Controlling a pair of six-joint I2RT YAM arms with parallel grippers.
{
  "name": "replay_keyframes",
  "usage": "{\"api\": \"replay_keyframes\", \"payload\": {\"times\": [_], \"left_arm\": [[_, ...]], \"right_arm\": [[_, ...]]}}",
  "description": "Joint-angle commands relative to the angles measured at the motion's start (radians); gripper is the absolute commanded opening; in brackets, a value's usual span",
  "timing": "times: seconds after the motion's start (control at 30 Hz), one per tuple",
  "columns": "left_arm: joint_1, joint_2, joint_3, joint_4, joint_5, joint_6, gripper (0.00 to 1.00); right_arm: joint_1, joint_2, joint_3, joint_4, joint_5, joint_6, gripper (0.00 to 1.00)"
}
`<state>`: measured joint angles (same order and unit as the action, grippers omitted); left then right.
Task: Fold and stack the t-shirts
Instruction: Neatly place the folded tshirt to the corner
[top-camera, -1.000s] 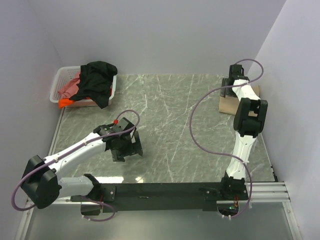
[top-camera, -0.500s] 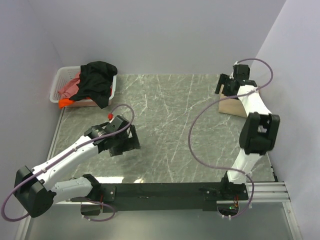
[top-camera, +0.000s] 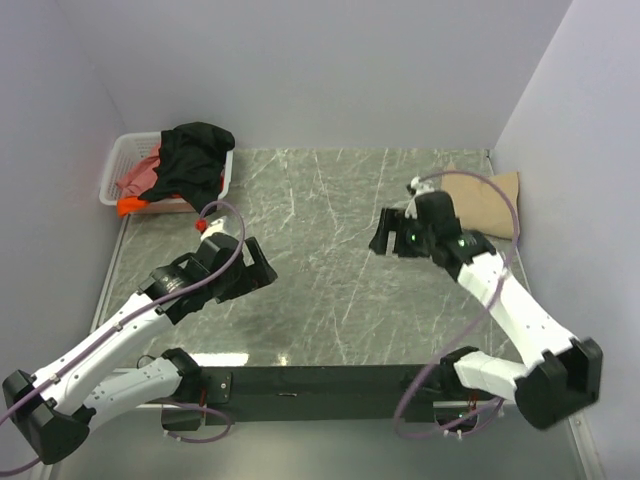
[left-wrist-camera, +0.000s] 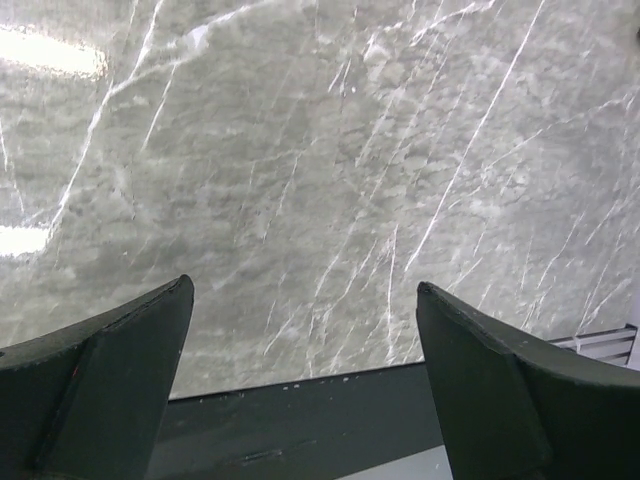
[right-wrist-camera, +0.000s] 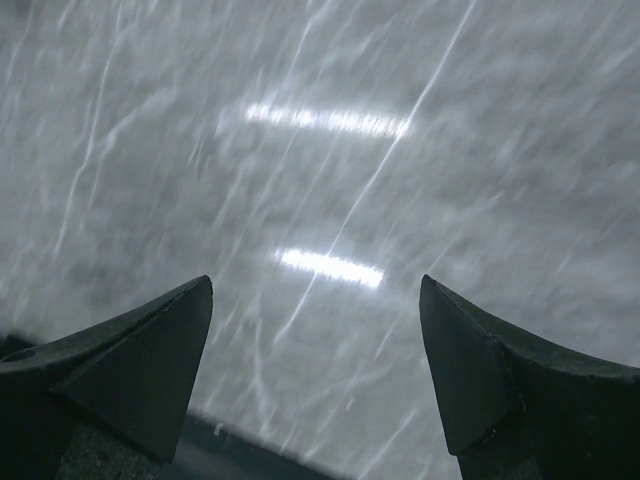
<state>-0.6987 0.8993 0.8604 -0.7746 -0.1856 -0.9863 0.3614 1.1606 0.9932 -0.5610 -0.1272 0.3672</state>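
I have both pincers spread wide, with nothing between their fingers. The left gripper (top-camera: 258, 270) hangs over the marble table (top-camera: 330, 310) at about 8 o'clock on the tabletop. The right gripper (top-camera: 385, 238) is toward 3 o'clock, also over bare stone, and its wrist view is blurred. The tan t-shirt (top-camera: 490, 200) lies flat at 2 o'clock against the right wall, apart from both arms. At 10 o'clock the black t-shirt (top-camera: 195, 160) drapes over the white basket (top-camera: 118, 160), with the pink-red t-shirt (top-camera: 140, 178) and the orange t-shirt (top-camera: 128, 206) beneath it.
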Motion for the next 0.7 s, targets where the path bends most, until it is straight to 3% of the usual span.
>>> {"api": "replay_keyframes", "payload": {"times": [0.0, 0.23, 0.67], "left_arm": [[0.004, -0.026, -0.03, 0.075, -0.031, -0.008, 0.99], [0.004, 0.001, -0.049, 0.112, -0.021, -0.005, 0.98], [0.004, 0.032, -0.017, 0.126, -0.027, 0.136, 0.98]], "right_arm": [[0.076, -0.14, -0.109, 0.016, -0.045, 0.18, 0.9], [0.29, -0.174, -0.196, -0.004, 0.076, 0.28, 0.9], [0.396, -0.023, -0.104, 0.007, 0.196, 0.277, 0.9]]}}
